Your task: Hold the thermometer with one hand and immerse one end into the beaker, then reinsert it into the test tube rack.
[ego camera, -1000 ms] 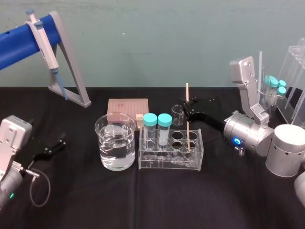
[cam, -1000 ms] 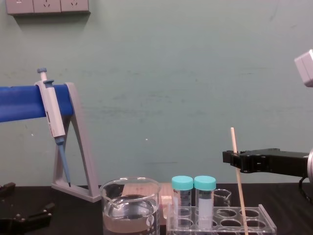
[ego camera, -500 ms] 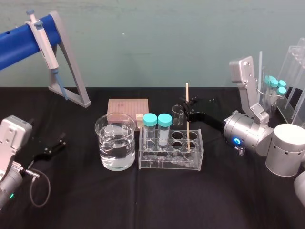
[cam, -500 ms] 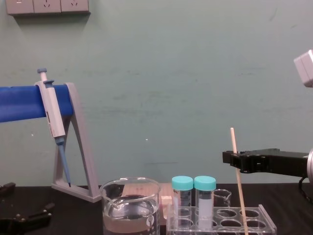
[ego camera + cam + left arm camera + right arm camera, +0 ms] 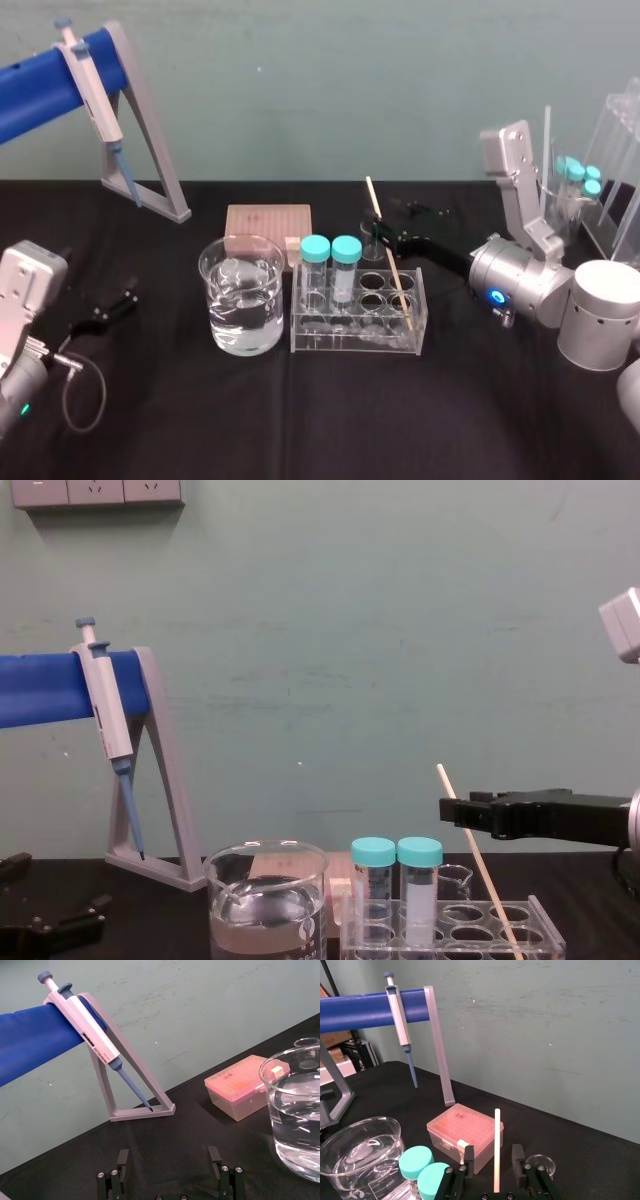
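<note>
The thermometer (image 5: 388,255), a thin pale rod, stands in a right-hand hole of the clear test tube rack (image 5: 350,340) and leans with its top toward the left. My right gripper (image 5: 392,222) is level with the rod's upper part, open. In the right wrist view the thermometer (image 5: 496,1150) stands free between the two black fingers (image 5: 467,1160) with a gap on each side. From the chest the thermometer (image 5: 478,860) slants past the tip of the right gripper (image 5: 447,810). The beaker (image 5: 241,300), part full of water, stands left of the rack. My left gripper (image 5: 168,1157) rests open near the table's left edge.
A grey-and-blue pipette stand (image 5: 140,130) with a pipette (image 5: 95,90) is at the back left. A pink tip box (image 5: 268,225) and a small glass beaker (image 5: 372,240) sit behind the rack. Two teal-capped tubes (image 5: 330,265) stand in the rack. Another clear holder (image 5: 600,180) is at the far right.
The right gripper's fingers have parted off the thermometer. The rod, upright before, has tipped so that its top leans left while its lower end stays in the rack.
</note>
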Tool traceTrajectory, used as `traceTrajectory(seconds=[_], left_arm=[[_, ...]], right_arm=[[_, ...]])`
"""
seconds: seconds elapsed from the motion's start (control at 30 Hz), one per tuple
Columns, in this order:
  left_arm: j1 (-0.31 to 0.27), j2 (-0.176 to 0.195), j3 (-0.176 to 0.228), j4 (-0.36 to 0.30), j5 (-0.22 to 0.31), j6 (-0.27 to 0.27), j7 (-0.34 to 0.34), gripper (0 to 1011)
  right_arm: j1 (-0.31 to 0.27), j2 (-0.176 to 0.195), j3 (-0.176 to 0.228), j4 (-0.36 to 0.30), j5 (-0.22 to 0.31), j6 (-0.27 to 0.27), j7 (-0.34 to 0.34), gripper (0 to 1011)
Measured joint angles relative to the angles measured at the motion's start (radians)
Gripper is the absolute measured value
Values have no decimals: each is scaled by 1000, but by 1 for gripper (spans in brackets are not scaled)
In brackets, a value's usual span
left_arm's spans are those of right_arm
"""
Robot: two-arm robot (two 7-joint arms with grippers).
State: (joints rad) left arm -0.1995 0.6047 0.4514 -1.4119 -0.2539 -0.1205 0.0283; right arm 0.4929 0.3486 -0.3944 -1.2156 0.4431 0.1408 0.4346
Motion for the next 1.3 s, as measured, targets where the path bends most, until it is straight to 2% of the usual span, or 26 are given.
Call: traceTrajectory(seconds=[0.1,0.2,0.23,0.37,0.47,0.63,1.03,1.3], left_arm=[[0,0,0,0,0,0,0,1004],[0,0,0,0,0,0,0,1004],[0,0,0,0,0,0,0,1004],[0,0,0,0,0,0,0,1004],[0,0,0,0,0,0,0,1004],[0,0,0,0,0,0,0,1004],[0,0,0,0,0,0,0,1004],[0,0,0,0,0,0,0,1004]], right_arm=[[0,0,0,0,0,-1,0,565],[0,0,1,-1,0,-1,0,624],[0,0,1,-1,0,-2,0,693],[0,0,1,-1,1,-2,0,763],[0,0,1,-2,1,-3,0,893],[0,0,1,-2,1,-3,0,998],[0,-3,4,-4,4,-6,-1,1003],[-14,-13,29,-37,20,-48,-10,1003]])
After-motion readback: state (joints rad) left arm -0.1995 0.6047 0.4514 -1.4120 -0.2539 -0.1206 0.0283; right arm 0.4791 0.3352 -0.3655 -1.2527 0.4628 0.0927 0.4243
